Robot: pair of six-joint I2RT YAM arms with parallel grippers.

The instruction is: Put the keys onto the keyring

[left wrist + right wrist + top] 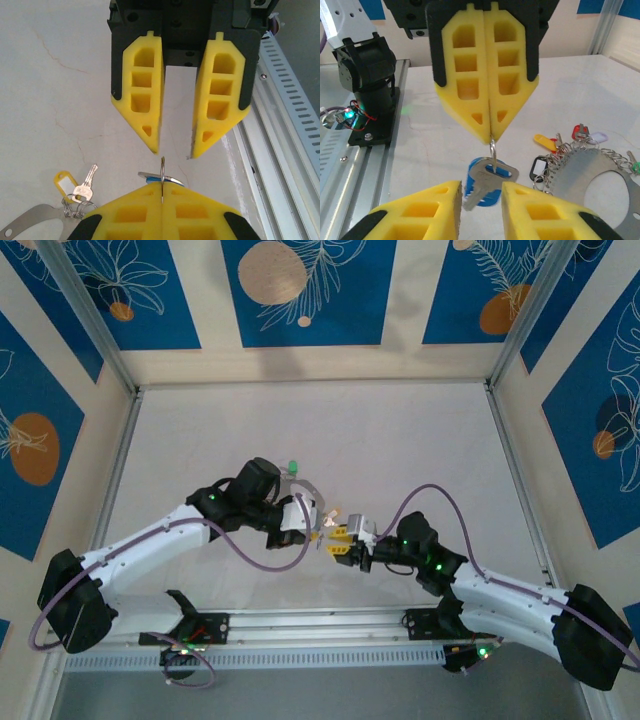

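My left gripper [163, 187] is shut on the small split ring of a silver key with a blue tag [487, 181]. The key hangs well above the table. In the right wrist view that same left gripper [491, 136] points down at the key from above. My right gripper [481, 186] is open, its fingertips on either side of the hanging key without touching it. The keyring [592, 175], a flat grey metal ring, lies behind the grippers and to the left with other keys on it: yellow tag [545, 141], red tag [579, 131], white tag [538, 165]. From above, both grippers [318, 523] [335, 543] meet beside the keyring [300, 486].
A slotted aluminium rail [285, 125] runs along the near table edge, close to the grippers. The left arm's base [367, 75] stands on it. A green tag [293, 466] lies at the keyring's far side. Frame posts and patterned walls enclose the table.
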